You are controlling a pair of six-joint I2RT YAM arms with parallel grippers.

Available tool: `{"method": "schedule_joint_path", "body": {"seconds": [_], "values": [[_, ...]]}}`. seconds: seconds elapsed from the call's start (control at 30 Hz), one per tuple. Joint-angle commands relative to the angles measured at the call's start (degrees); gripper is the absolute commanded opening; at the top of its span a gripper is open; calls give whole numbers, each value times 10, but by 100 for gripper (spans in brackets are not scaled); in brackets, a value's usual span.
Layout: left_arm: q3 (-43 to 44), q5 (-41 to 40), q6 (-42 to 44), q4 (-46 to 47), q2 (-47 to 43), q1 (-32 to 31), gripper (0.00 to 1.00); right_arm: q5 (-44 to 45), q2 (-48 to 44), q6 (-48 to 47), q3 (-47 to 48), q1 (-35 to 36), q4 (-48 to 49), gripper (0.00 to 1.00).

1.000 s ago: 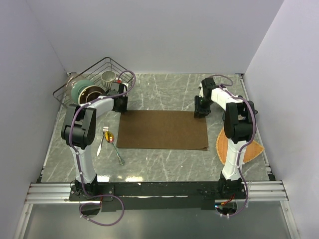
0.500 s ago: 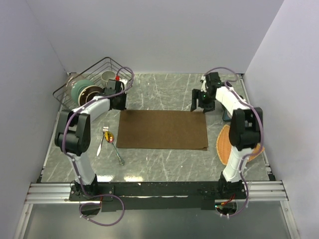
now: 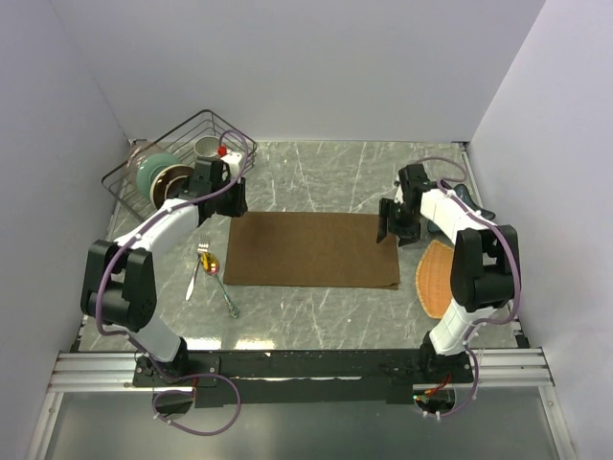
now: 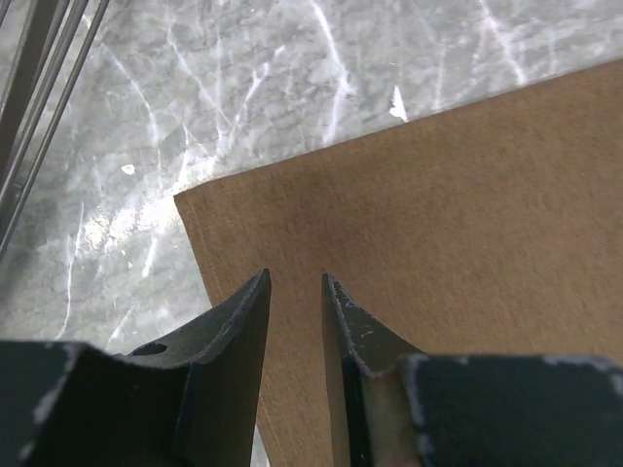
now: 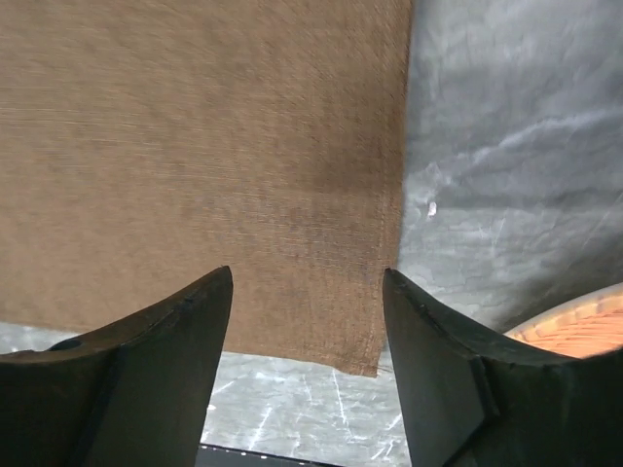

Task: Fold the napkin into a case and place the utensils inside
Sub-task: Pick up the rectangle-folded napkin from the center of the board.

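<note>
The dark-brown napkin [image 3: 314,249] lies flat as a wide rectangle in the middle of the table. My left gripper [image 3: 233,204] hovers over its far left corner. In the left wrist view [image 4: 295,280] the jaws stand a narrow gap apart with cloth [image 4: 458,204] beneath their tips. My right gripper [image 3: 387,230] is open over the napkin's right edge; its wrist view [image 5: 307,277] shows the cloth's right edge [image 5: 389,195] between the wide jaws. The utensils [image 3: 213,273] lie left of the napkin: a fork, a gold-bowled spoon [image 3: 212,265] and another silver piece [image 3: 228,301].
A black wire basket [image 3: 180,144] with bowls and a mug stands at the far left, just behind my left gripper. An orange-tan woven mat [image 3: 439,280] lies right of the napkin, partly under the right arm; it also shows in the right wrist view [image 5: 576,321].
My right gripper has come back toward me over the napkin's right edge. My left arm has swung its elbow outward while its gripper stayed near the far left corner.
</note>
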Motion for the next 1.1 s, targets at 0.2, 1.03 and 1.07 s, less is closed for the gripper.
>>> {"method": "schedule_joint_path", "body": {"seconds": [0.2, 1.03, 1.07], "values": [[-15, 22, -12, 9, -51, -2, 34, 44, 31, 29, -22, -3, 39, 55], [-12, 31, -22, 11, -50, -1, 34, 44, 76, 51, -15, -5, 14, 60], [-12, 30, -23, 11, -50, -1, 34, 42, 70, 49, -12, -5, 11, 60]]}}
